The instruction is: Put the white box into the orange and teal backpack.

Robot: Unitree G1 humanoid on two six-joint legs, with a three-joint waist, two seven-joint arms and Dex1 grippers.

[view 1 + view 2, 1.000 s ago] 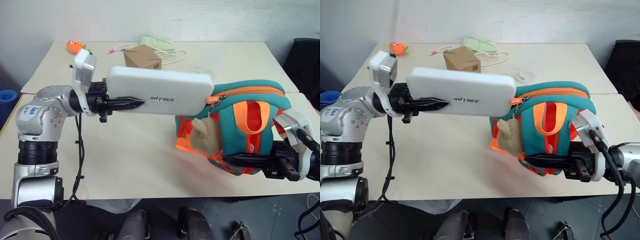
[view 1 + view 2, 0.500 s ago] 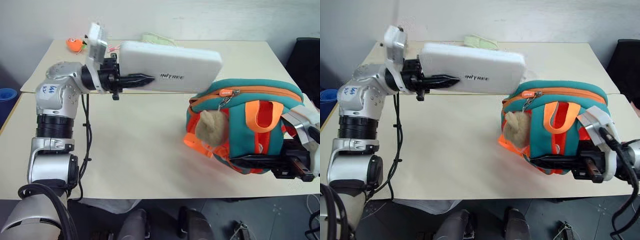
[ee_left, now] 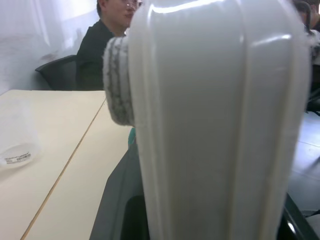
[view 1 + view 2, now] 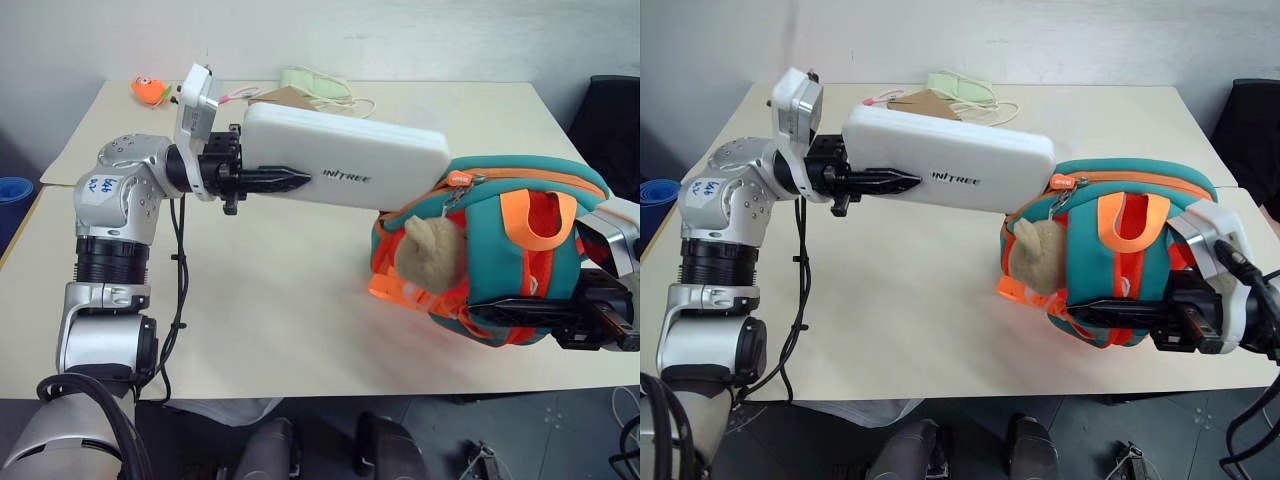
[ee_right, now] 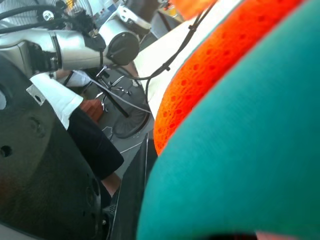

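Table (image 4: pixel 300 300) — white box (image 4: pixel 345 165) touching backpack (image 4: pixel 500 250).

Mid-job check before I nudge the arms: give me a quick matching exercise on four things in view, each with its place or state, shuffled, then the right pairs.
Things:
1. white box
2. orange and teal backpack
3. beige plush toy
4. orange toy

Places or states:
A. lying at the table's far left corner
B. hanging on the backpack's front
C. held level in the left gripper, its far end at the backpack's top
D. gripped low down by the right gripper

Pairs: 1-C, 2-D, 3-B, 4-A
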